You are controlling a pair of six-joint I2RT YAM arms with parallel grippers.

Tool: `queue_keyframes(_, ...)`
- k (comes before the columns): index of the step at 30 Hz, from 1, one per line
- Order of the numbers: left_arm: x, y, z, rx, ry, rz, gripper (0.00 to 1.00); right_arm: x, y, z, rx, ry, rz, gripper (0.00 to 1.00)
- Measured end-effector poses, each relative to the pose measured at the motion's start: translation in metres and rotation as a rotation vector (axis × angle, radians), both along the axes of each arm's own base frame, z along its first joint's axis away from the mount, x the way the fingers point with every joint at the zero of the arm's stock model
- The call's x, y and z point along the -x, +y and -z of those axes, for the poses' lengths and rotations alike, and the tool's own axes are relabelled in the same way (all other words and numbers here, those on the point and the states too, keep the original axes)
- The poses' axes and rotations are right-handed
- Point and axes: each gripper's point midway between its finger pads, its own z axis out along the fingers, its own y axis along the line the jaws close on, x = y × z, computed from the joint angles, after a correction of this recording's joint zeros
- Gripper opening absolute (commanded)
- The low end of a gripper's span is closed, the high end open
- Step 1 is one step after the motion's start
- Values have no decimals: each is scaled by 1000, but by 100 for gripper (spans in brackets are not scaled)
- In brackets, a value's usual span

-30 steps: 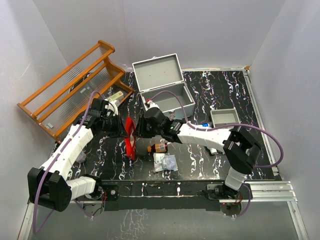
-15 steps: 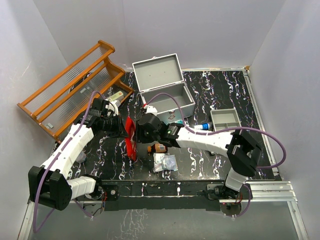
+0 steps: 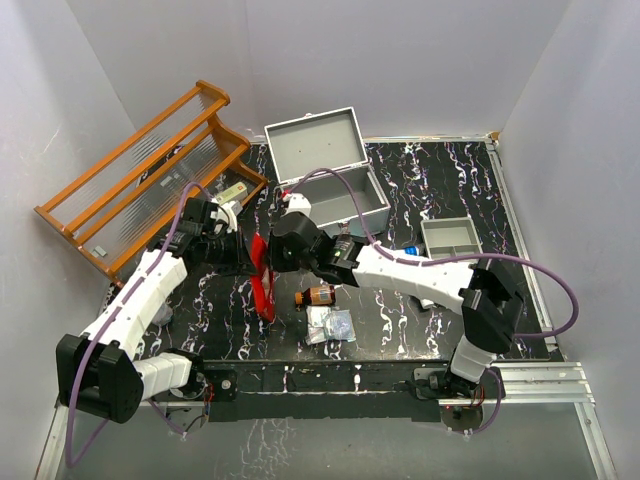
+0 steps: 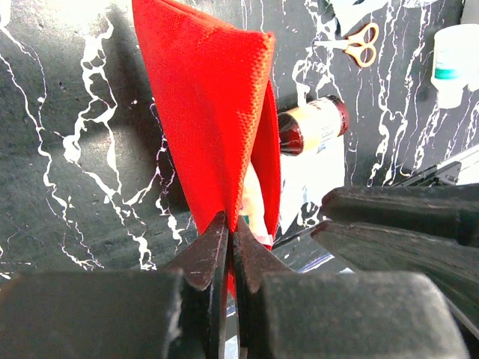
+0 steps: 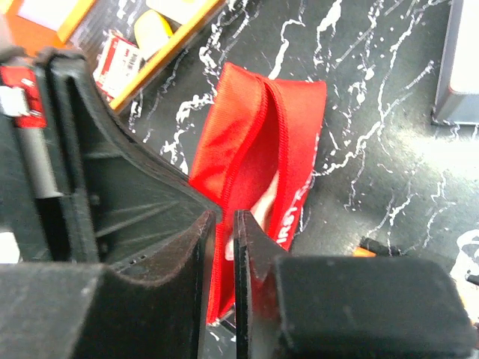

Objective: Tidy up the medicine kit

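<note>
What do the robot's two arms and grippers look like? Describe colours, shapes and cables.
The left arm and right arm have white shells and chunky black joint housings. A purple cable loops along each. The left gripper and right gripper each end in two black, tapering fingers.

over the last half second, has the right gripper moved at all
Yes. The right gripper has risen a little.
</note>
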Motion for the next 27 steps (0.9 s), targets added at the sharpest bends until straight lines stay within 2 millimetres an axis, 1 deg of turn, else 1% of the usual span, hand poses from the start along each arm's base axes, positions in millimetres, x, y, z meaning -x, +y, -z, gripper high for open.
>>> queue_keyframes(3, 0, 0, 2, -1, -2, 2, 0, -2, 6, -7, -14, -7, -5, 14)
queue_keyframes(6, 0, 0, 2, 1, -10, 2, 0, -4, 9, -2, -4, 0, -5, 17)
queue_keyframes(9, -1, 0, 0, 5, -25, 2, 0, -5, 12, 13, 29, 21, -6, 17)
queue_keyframes(13, -3, -1, -5, 11, -50, 2, 0, -1, 10, 42, 96, 61, -7, 17)
queue_keyframes(15, -3, -1, -6, 12, -55, 2, 0, 3, 9, 50, 121, 75, -11, 19)
queue_keyframes(17, -3, 0, -7, 13, -61, 1, 0, 6, 7, 52, 136, 80, -14, 22)
queue_keyframes(19, -4, 0, -8, 13, -70, -1, 0, 10, 7, 53, 143, 86, -20, 22)
queue_keyframes(23, -6, 0, -13, 19, -100, -2, 0, 16, 8, 52, 152, 90, -31, 18)
queue_keyframes(25, -7, 0, -16, 21, -115, -4, 0, 18, 11, 49, 148, 88, -37, 18)
queue_keyframes(27, -7, 1, -18, 20, -126, -7, 0, 20, 12, 47, 143, 85, -40, 23)
